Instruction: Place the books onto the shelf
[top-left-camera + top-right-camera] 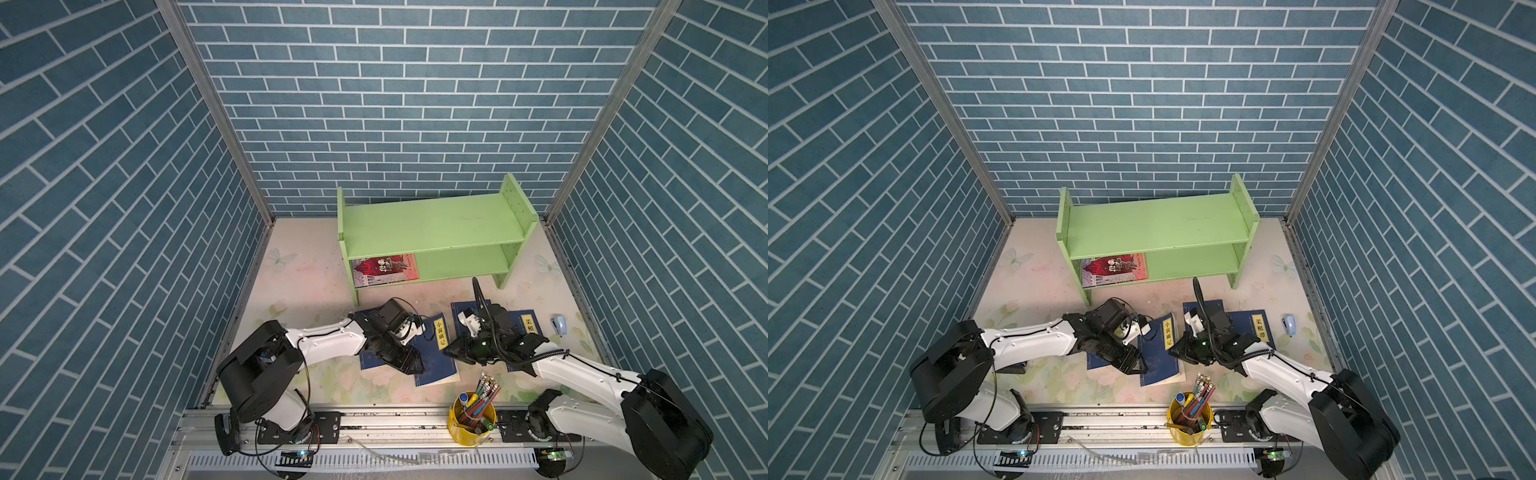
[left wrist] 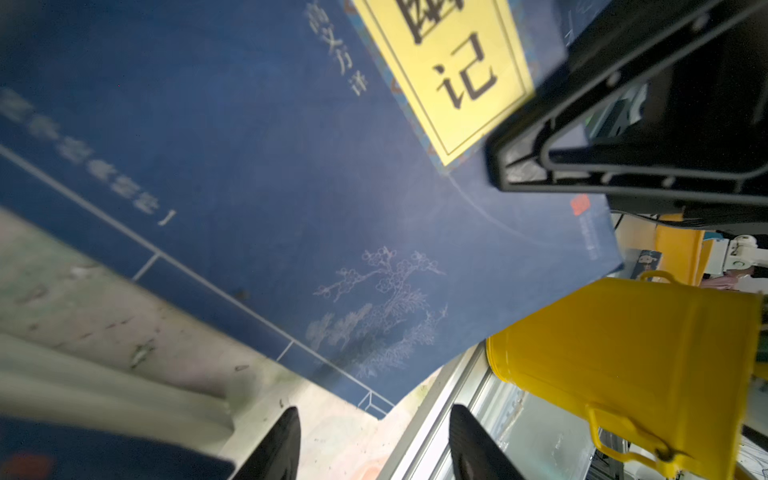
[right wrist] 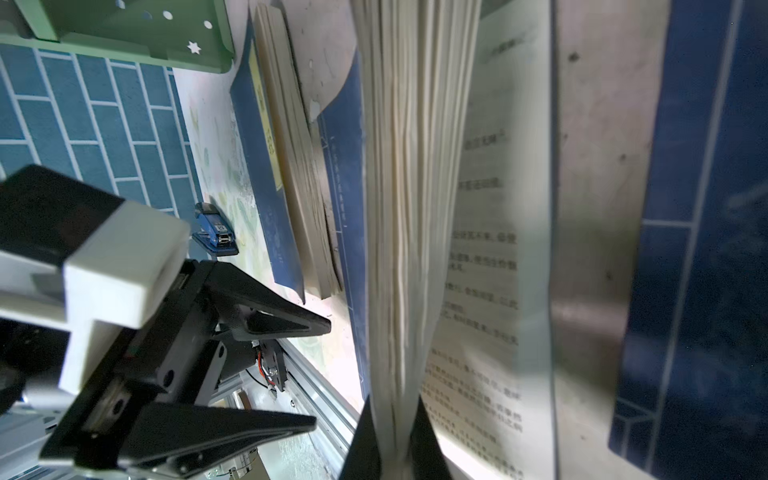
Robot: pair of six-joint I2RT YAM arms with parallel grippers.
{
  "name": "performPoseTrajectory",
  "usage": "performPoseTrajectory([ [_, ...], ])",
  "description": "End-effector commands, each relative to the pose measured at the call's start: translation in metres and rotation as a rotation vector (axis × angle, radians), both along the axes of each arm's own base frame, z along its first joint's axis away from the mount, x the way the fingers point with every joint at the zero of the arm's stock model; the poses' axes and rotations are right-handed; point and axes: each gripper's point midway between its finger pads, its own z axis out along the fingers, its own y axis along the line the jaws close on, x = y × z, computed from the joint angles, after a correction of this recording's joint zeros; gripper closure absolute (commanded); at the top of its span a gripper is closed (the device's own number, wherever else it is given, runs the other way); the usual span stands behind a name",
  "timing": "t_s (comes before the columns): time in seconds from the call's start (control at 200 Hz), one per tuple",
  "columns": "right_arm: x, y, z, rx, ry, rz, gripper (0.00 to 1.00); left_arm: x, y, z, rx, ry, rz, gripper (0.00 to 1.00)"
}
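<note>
The light-green shelf [image 1: 432,232] [image 1: 1154,224] stands at the back, with the red-and-grey book [image 1: 384,268] lying on its lower tier. Navy books lie on the table: a middle one [image 1: 436,359] [image 2: 291,187], one under the left arm [image 1: 370,361], and two on the right [image 1: 528,328] [image 1: 463,309]. In the right wrist view my right gripper [image 3: 392,415] [image 1: 446,353] is shut on a sheaf of the middle book's pages [image 3: 415,208], with a printed page fanned open beside them. My left gripper [image 2: 376,432] [image 1: 417,365] hangs open over that book's near corner, holding nothing.
A blue stapler [image 1: 559,324] [image 3: 214,230] sits at the left of the table. A yellow pen cup [image 1: 471,419] [image 2: 623,374] stands at the front rail, close to both grippers. Brick-patterned walls close in three sides.
</note>
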Motion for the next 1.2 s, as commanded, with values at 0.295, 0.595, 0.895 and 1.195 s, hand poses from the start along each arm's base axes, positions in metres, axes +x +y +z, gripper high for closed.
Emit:
performPoseTrajectory([
  [0.295,0.000,0.007,0.044,0.053,-0.049,0.055,1.00,0.025,0.033,0.090,-0.291,-0.065,0.074,0.40],
  [0.595,0.003,0.015,0.077,0.094,-0.080,0.098,1.00,0.040,0.044,0.130,-0.393,-0.113,0.108,0.40],
  [0.895,-0.007,0.019,0.115,0.145,-0.101,0.184,1.00,0.030,0.059,0.150,-0.475,-0.077,0.097,0.40],
  [1.195,-0.016,0.020,0.162,0.195,-0.148,0.265,1.00,0.031,0.072,0.171,-0.557,-0.045,0.152,0.40],
])
